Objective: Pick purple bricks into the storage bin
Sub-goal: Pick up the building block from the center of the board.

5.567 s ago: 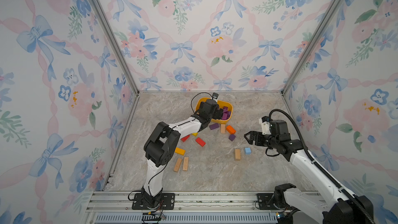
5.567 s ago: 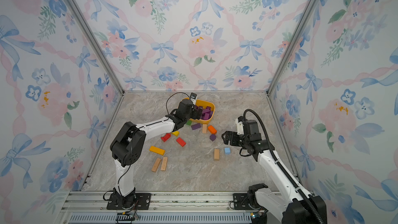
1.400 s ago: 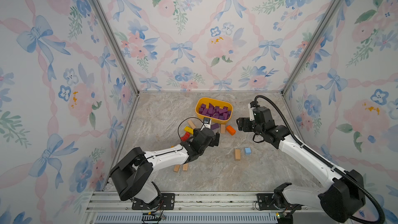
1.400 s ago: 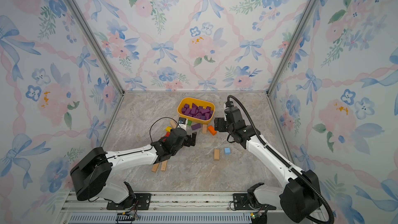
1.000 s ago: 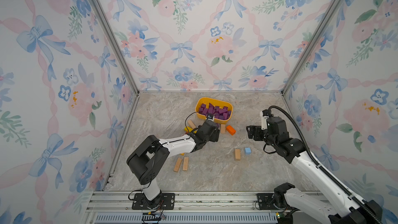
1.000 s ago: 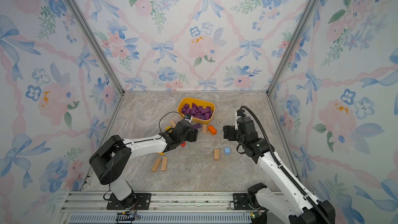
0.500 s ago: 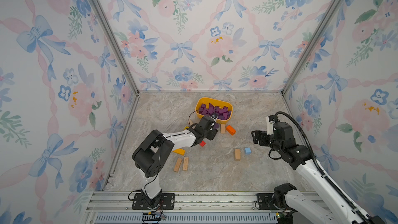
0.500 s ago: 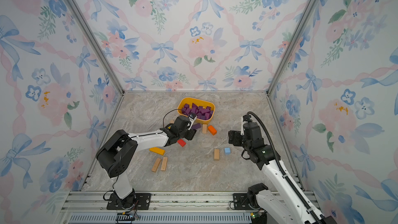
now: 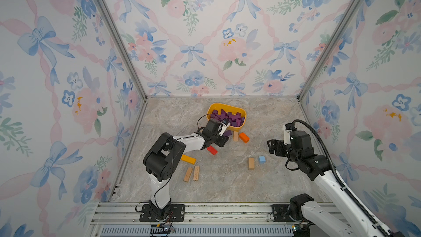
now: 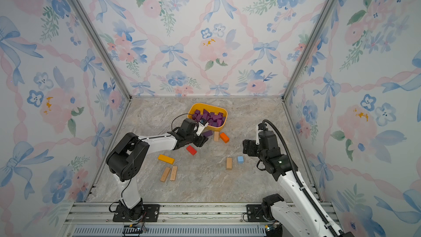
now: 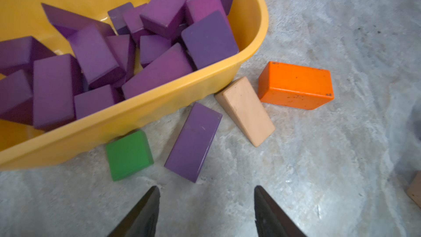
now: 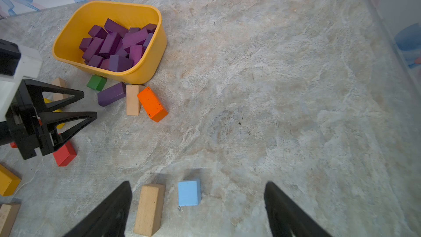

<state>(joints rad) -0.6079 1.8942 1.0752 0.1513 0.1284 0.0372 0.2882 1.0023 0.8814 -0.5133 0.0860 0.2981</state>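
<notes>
Fingers (image 11: 145,210) on your left gripper (image 11: 206,188) are standing apart with nothing between them, and they are pointing at the one loose purple brick (image 11: 193,142). That brick is lying flat on the worktop (image 12: 273,87), just outside the storage bin (image 11: 159,115), with its far end close against the yellow wall. You are seeing it sitting between a green block (image 11: 128,155) and a tan block (image 11: 246,110), and an orange block (image 11: 296,85) is resting just beyond the tan one. The fingertips are stopping just short of the brick and are not touching it. Inside the bin, the other purple bricks (image 11: 164,71) are lying heaped together, some tilted on each other. Your right gripper (image 12: 198,183) is hanging well apart from the bin with its fingers spread wide and gripping nothing. It is hovering over a tan bar (image 12: 149,208) and a light blue cube (image 12: 189,192) that are lying side by side. In both top views the loose brick is showing just past the left gripper's tip.
</notes>
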